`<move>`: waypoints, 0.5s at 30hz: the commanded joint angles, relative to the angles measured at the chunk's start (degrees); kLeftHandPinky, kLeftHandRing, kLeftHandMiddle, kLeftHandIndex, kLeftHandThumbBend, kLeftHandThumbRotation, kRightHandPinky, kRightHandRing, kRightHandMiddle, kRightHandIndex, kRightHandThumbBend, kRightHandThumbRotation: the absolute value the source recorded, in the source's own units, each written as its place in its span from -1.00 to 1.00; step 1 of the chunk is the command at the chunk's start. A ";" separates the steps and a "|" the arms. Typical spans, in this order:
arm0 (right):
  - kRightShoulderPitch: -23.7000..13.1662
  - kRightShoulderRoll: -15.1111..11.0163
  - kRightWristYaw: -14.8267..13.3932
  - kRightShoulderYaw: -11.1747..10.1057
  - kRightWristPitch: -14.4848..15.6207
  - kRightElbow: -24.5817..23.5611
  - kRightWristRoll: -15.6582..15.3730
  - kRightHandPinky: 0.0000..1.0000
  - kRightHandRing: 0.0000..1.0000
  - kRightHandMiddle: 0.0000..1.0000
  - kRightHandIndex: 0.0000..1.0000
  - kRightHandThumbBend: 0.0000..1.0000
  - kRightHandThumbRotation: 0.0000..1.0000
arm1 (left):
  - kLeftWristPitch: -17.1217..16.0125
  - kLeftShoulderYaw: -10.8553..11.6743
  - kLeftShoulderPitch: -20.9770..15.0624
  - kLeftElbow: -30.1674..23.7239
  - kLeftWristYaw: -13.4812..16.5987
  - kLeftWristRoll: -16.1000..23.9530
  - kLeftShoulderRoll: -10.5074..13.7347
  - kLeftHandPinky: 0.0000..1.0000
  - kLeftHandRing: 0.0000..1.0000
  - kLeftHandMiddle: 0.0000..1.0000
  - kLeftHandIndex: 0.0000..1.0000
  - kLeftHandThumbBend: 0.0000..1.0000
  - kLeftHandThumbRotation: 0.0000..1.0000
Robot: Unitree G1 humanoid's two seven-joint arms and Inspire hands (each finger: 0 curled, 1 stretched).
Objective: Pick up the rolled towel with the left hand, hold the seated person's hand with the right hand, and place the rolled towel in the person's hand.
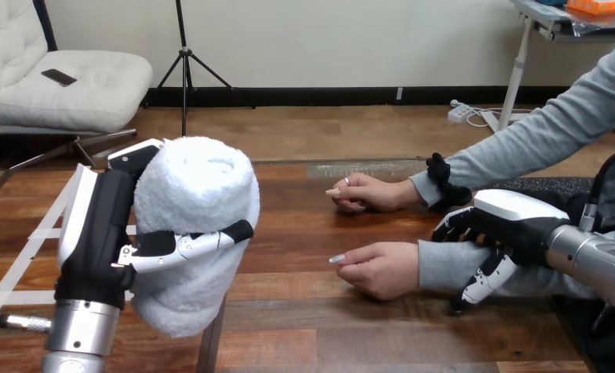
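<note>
- The left hand [102,233] grips the rolled white terry towel [199,194], thumb curled across its front, fingers behind it.
- The towel stands roughly upright, lifted clear of the brown wooden surface [304,311], at the view's left.
- The right hand [506,221] rests, still open, on the grey-sleeved wrist [436,264], fingers over it, thumb on the near side.
- The person's nearer hand [382,270] rests on the surface, well apart from the towel.
- The person's farther hand [370,193] lies just beyond it.

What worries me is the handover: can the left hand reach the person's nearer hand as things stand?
Probably yes: bare table lies between the left hand, shut on the rolled towel, and the person's nearer hand, whose wrist the right hand rests on. But that hand lies curled.
</note>
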 commanded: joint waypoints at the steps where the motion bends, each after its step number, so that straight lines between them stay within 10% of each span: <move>1: -4.41 -0.34 -1.40 0.82 -0.32 0.12 -0.29 0.22 0.39 0.45 0.44 1.00 -0.62 | -1.93 1.46 -2.11 -3.08 0.16 -1.55 -0.38 -0.29 -0.24 -0.18 -0.16 0.34 -1.00; 15: -4.43 0.41 -2.06 1.94 1.23 -0.03 -0.67 0.16 0.27 0.35 0.34 1.00 -0.74 | -1.95 1.63 -1.96 -3.36 -0.15 -1.57 -0.35 -0.29 -0.24 -0.18 -0.17 0.34 -1.00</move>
